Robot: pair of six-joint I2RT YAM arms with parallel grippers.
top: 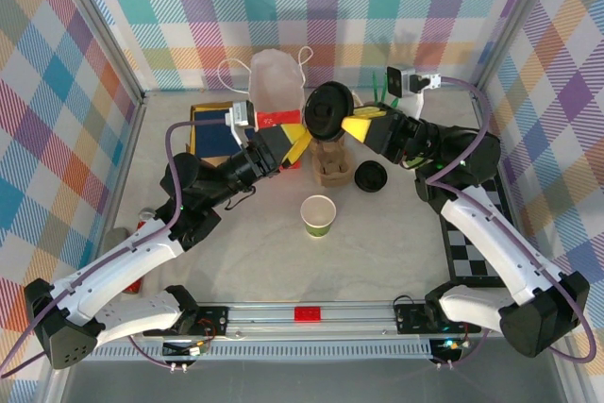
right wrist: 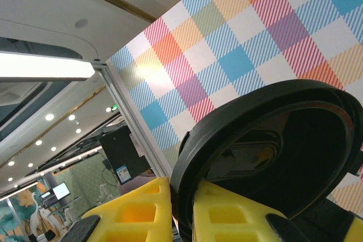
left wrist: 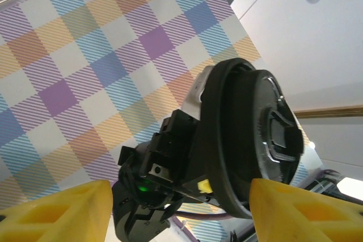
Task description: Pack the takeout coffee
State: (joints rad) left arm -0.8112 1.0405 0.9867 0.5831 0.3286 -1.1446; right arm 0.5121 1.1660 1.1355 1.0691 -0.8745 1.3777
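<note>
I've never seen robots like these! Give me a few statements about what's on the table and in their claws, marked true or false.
1. The right gripper pinches a black lid in the air. True.
2. The green cup has a lid on. False: it stands open on the table.
3. A second black lid lies on the table. True.
4. The left gripper is clamped on the green cup. False: it is open, raised beside the held lid and away from the cup.
</note>
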